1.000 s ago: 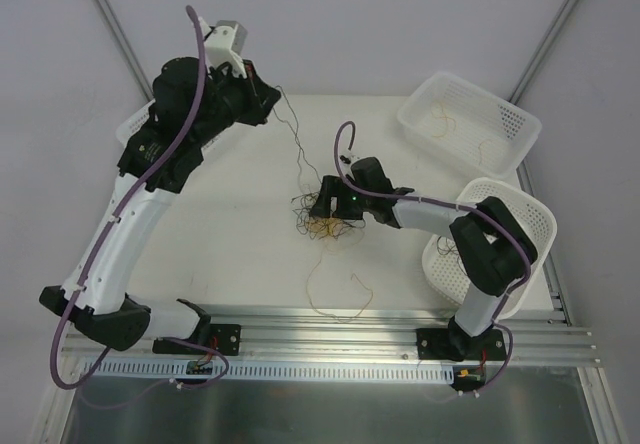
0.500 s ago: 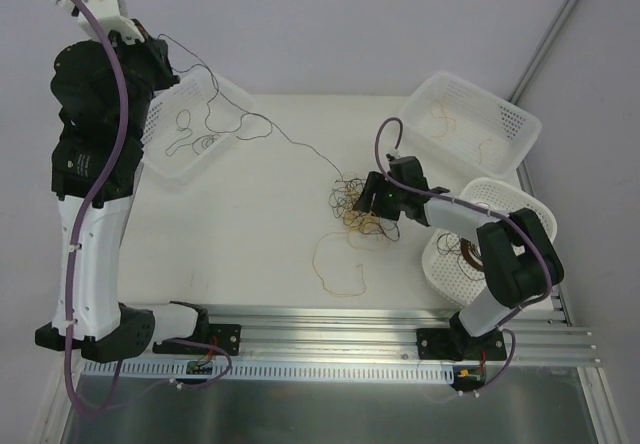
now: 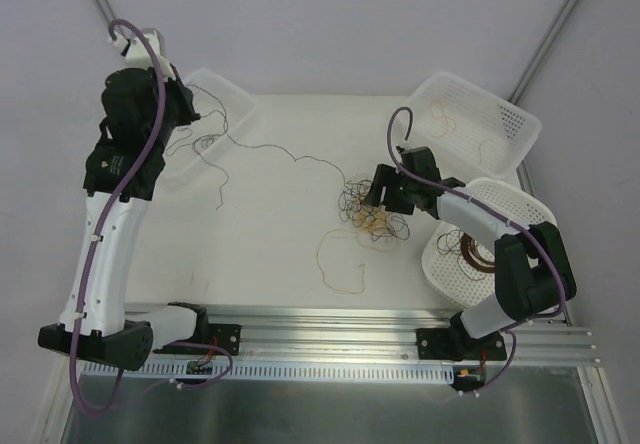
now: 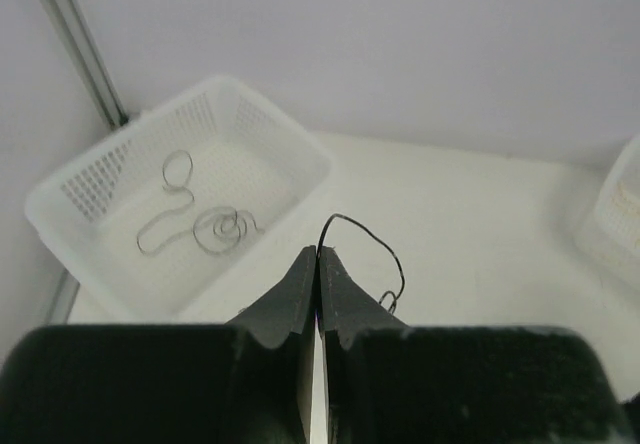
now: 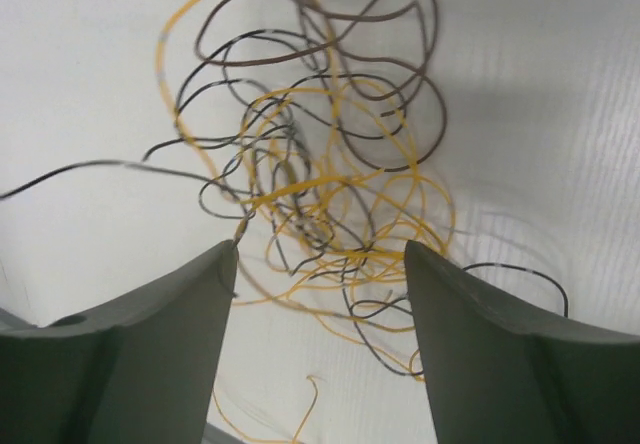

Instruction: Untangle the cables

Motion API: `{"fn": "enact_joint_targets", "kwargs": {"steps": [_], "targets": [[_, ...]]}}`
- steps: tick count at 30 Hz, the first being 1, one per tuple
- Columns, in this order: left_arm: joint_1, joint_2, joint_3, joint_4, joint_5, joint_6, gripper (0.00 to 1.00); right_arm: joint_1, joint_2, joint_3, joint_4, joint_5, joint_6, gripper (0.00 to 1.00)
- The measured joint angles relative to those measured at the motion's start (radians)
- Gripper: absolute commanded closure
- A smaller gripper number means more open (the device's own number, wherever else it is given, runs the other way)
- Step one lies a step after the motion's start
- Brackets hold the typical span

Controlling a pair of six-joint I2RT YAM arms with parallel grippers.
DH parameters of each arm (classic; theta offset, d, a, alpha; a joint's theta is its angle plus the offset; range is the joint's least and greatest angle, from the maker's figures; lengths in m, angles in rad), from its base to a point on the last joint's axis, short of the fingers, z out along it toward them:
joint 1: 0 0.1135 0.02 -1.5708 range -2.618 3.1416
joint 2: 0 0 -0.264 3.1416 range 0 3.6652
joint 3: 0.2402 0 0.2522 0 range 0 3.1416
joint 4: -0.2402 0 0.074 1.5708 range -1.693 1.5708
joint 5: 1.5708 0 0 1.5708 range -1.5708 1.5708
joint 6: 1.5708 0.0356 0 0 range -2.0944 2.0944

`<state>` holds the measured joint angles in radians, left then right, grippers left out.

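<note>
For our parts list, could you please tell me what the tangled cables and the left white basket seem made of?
The cables look like thin insulated wire: smooth yellow, brown and black jackets, probably plastic, holding springy loops; any metal core is not visible. The basket looks like moulded white plastic, slightly glossy, with perforated grid walls.

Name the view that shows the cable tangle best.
Right wrist. The tangle fills the frame beyond the open right gripper, with yellow, brown and black strands distinct. The top view shows it as a small distant knot. The left wrist view misses it, showing only one black strand pinched in the left gripper and some cable lying in the white basket.
</note>
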<state>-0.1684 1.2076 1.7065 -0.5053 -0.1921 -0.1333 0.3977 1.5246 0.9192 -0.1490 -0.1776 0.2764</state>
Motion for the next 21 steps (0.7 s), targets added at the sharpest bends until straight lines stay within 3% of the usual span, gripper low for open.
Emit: {"fn": "enact_joint_targets", "kwargs": {"steps": [4, 9, 13, 14, 17, 21], "targets": [[0.0, -0.021, -0.276, 0.007, 0.065, -0.075, 1.0, 0.051, 0.0, 0.105, -0.076, -0.014, -0.066, 0.14], [0.0, -0.026, -0.556, -0.016, 0.075, -0.132, 0.94, 0.123, -0.031, 0.196, -0.153, -0.024, -0.143, 0.1], [0.0, -0.077, -0.718, -0.016, 0.058, -0.156, 0.56, 0.139, -0.083, 0.228, -0.216, -0.031, -0.19, 0.09], [0.0, -0.093, -0.74, -0.018, 0.059, -0.156, 0.41, 0.139, -0.096, 0.233, -0.231, -0.031, -0.201, 0.09], [0.0, -0.146, -0.789, -0.009, 0.089, -0.142, 0.21, 0.139, -0.133, 0.243, -0.267, -0.028, -0.231, 0.09], [0.0, -0.153, -0.791, 0.029, 0.222, -0.09, 0.1, 0.139, -0.176, 0.243, -0.306, -0.016, -0.272, 0.09]]}}
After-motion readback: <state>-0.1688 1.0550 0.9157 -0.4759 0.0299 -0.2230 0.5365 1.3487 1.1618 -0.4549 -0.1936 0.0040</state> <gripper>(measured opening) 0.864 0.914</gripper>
